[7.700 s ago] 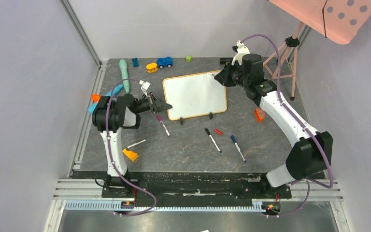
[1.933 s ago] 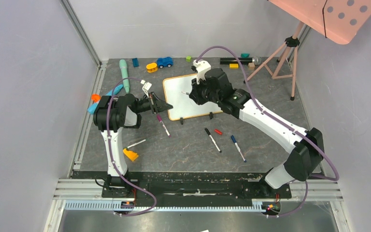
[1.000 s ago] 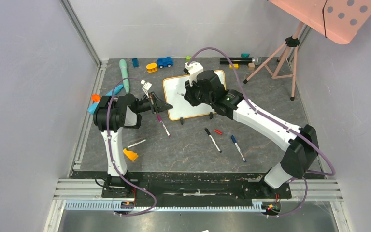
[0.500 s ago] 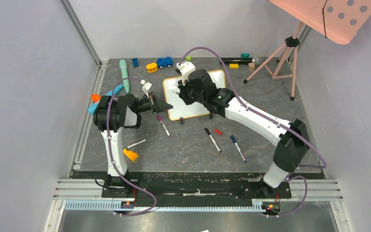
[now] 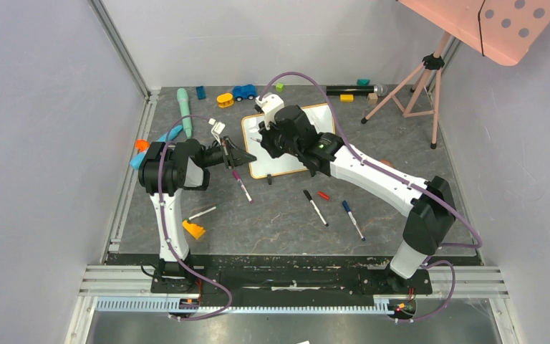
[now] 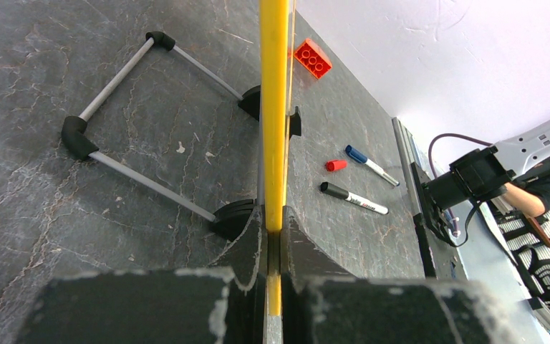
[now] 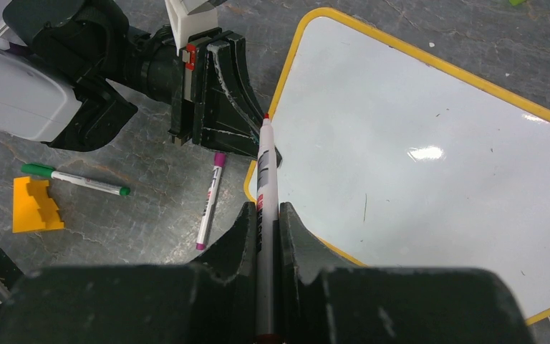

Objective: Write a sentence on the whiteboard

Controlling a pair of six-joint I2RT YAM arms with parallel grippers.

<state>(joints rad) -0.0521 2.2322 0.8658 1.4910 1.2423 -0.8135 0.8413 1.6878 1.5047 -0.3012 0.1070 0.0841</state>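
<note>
Over glossy whiteboard (image 7: 415, 165), right jaws tight round slim marker (image 7: 265, 179), left jaws tight on yellow rim (image 6: 273, 107).

White shells and black joint housings mark the left arm (image 5: 166, 215) and the right arm (image 5: 372, 175), bolted to a black base rail (image 5: 286, 276), each trailing a looping purple cable (image 5: 301, 74) and carrying a white camera mount (image 5: 272, 106), while the left gripper (image 6: 273, 222) and right gripper (image 7: 266, 212) are matte black with scuffed, pale-edged fingers (image 6: 315, 258).

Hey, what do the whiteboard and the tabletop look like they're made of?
Whiteboard: glossy white coated surface, judging by the glare; yellow-orange frame could be wood or plastic. Tabletop: matte dark grey, veined like slate, perhaps a stone-print mat.
</note>
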